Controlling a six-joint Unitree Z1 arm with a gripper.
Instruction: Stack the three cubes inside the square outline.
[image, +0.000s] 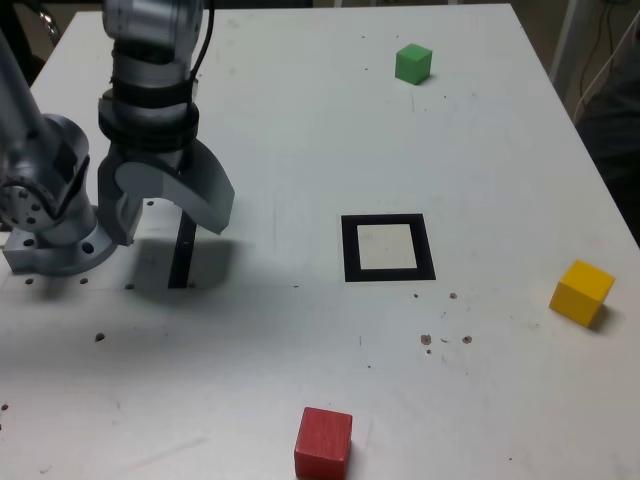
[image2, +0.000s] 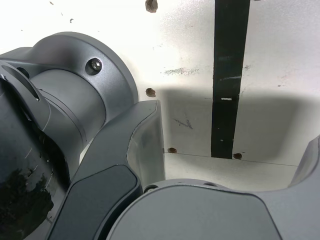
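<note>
Three cubes lie apart on the white table (image: 300, 150). The green cube (image: 413, 63) is at the far side, the yellow cube (image: 581, 292) at the exterior view's right, and the red cube (image: 323, 442) at the near edge. The square outline (image: 349, 250), black with a white centre, lies between them with nothing inside it. My gripper (image: 165, 215) hangs at the exterior view's left beside the arm's base, far from every cube. It points down, open and holding nothing. In the wrist view the gripper (image2: 232, 130) shows only bare table between its spread jaws.
A thin black strip (image: 183, 250) runs on the table under the gripper and shows in the wrist view as the strip (image2: 229, 75). The arm's grey base (image: 45, 215) stands at the exterior view's left edge. Small dark specks (image: 445, 338) dot the table near the outline.
</note>
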